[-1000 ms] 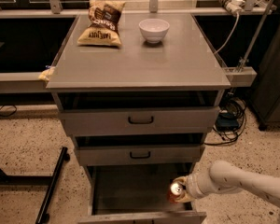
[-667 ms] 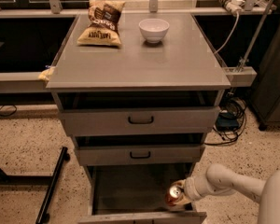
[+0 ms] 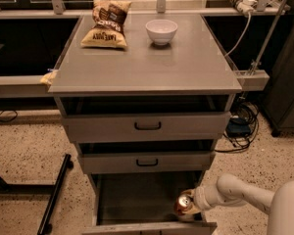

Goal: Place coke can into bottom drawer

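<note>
One coke can (image 3: pixel 182 206) now sits lower and slightly further left than a second ago, in the bottom drawer's (image 3: pixel 137 199) right end, pinched by the gripper (image 3: pixel 188 205) reaching in from the right. Can tilted, long axis leaning, silver top up and rightward. Count: one chip bag (image 3: pixel 106 23), one white bowl (image 3: pixel 161 31), three drawers.

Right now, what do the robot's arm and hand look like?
The arm is smooth off-white, made of rounded tubular links with a bulbous joint. No cables, markings or sleeves show. The hand is a short whitish piece at the coke can, over the right side of the bottom drawer.
</note>
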Motion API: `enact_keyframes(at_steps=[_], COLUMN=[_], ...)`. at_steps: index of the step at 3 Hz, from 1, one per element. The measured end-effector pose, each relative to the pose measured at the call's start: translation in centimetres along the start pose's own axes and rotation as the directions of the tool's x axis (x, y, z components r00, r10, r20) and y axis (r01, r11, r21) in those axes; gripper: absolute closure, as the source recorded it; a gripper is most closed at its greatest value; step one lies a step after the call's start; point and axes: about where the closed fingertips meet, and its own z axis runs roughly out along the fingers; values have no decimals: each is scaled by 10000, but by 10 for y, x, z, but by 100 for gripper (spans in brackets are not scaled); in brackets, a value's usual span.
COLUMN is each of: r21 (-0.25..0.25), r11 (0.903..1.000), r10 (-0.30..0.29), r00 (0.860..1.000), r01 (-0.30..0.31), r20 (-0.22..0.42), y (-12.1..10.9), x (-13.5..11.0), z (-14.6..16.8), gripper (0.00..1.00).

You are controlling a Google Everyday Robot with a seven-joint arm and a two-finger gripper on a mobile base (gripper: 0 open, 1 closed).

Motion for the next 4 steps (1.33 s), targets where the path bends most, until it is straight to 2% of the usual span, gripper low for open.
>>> enact_keyframes(at_steps=[2, 4], r21=[6, -140], r11=[9995, 9995], r10=[-307, -280], r00=[9994, 9993], r01=[307, 283], r20=[171, 256], y=[-20, -27], x=[0, 11], z=[25, 51], gripper=[100, 100])
